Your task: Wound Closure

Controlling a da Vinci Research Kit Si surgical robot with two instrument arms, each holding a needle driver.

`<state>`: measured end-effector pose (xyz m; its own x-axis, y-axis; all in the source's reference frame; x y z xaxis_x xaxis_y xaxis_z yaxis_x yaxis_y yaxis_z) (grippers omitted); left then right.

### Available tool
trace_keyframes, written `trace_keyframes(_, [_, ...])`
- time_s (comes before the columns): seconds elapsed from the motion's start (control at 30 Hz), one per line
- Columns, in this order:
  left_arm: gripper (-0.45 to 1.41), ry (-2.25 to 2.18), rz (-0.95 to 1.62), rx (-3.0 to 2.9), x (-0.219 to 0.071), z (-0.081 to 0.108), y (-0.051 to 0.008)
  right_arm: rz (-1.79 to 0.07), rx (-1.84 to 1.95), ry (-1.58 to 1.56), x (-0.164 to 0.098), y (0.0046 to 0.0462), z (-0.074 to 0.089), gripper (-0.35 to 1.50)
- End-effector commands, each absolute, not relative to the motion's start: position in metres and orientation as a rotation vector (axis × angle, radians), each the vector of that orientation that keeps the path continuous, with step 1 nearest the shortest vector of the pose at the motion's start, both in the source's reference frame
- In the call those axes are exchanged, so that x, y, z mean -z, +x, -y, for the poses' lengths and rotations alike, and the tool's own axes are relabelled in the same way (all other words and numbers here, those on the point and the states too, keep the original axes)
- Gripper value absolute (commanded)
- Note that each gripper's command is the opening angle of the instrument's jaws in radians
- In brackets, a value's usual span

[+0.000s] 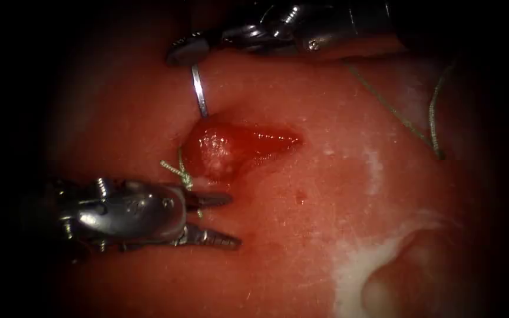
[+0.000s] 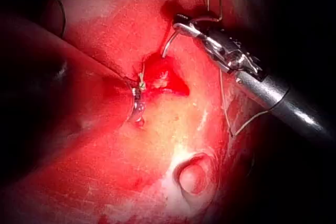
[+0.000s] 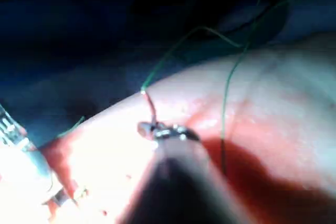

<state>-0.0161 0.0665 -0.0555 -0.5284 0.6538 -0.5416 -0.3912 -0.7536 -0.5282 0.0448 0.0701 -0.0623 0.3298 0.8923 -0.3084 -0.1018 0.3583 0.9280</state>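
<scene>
Right tool [image 1: 187,50]: my jaws clamp the needle [image 1: 199,89], a slim steel curve, near its tail.
Needle tip: sunk into glistening tissue [image 1: 325,200] at the cut's [image 1: 237,147] upper edge.
Left tool [image 1: 222,219]: my jaws spread, empty, beside a green thread knot [image 1: 178,171].

Round lump [image 1: 410,277] w/ pale curved rim low on the rt of the endoscope view, well apart from the open red cut nr centre; same lump [image 2: 193,178] in the left wrist view, ringed, whitish along one edge. Whitish patch [image 1: 354,268] touching the lump's left side, w/ a thin pale streak [image 1: 374,168] above it and a few small white flecks btwn. Blurred blue-grey backdrop [image 3: 79,40] beyond the pink surface in the right wrist view, too soft to tell what it is.
</scene>
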Motion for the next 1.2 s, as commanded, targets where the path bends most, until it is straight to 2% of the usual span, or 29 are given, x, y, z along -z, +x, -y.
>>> trace_keyframes(0.03, [0.63,-1.0,0.462,-2.269,0.055,-0.0661,-0.0167,-1.03,-0.823,0.935,0.0622,0.0456,-0.0707,-0.35])
trace_keyframes(0.6, [0.63,-1.0,0.464,-2.269,0.055,-0.0659,-0.017,-1.056,-0.808,0.844,0.062,0.0462,-0.0716,-0.35])
trace_keyframes(1.2, [0.63,-1.001,0.465,-2.27,0.0551,-0.0658,-0.0169,-0.932,-0.921,1.124,0.0625,0.0451,-0.0708,-0.35])
